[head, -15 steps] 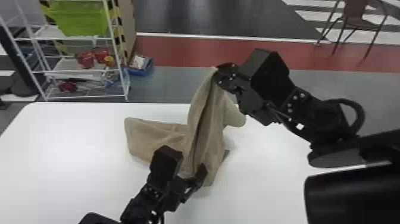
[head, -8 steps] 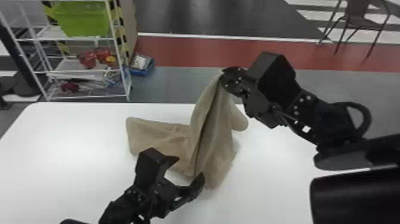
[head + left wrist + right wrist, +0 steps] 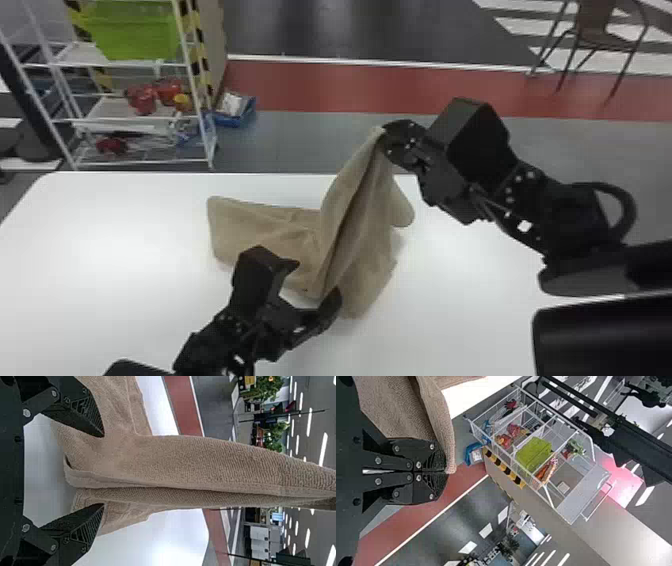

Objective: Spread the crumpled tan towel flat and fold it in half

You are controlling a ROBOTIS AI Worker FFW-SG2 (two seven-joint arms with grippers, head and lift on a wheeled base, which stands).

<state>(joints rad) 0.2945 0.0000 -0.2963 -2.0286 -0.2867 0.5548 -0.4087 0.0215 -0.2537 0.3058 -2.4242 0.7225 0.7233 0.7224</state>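
Observation:
The tan towel (image 3: 350, 215) hangs in folds from my right gripper (image 3: 387, 134), raised over the table's far side. Its lower part rests on the table, with one flap lying out to the left. In the right wrist view the right gripper (image 3: 445, 471) is shut on the towel's edge (image 3: 443, 423). My left gripper (image 3: 317, 277) stands low at the towel's near side, its fingers apart. From the left wrist, the towel (image 3: 190, 463) spans the view beyond the left gripper (image 3: 104, 470), which is open and not clamped on the cloth.
The white table (image 3: 125, 240) extends on both sides of the towel. Behind its far edge stand a white wire shelf (image 3: 135, 120) with a green bin (image 3: 132, 30) and a blue box (image 3: 235, 112) on the floor. A chair (image 3: 595, 30) is at the far right.
The left gripper has barely moved, but its fingers have spread. The right gripper has moved slightly right with the towel, whose hanging part swung right.

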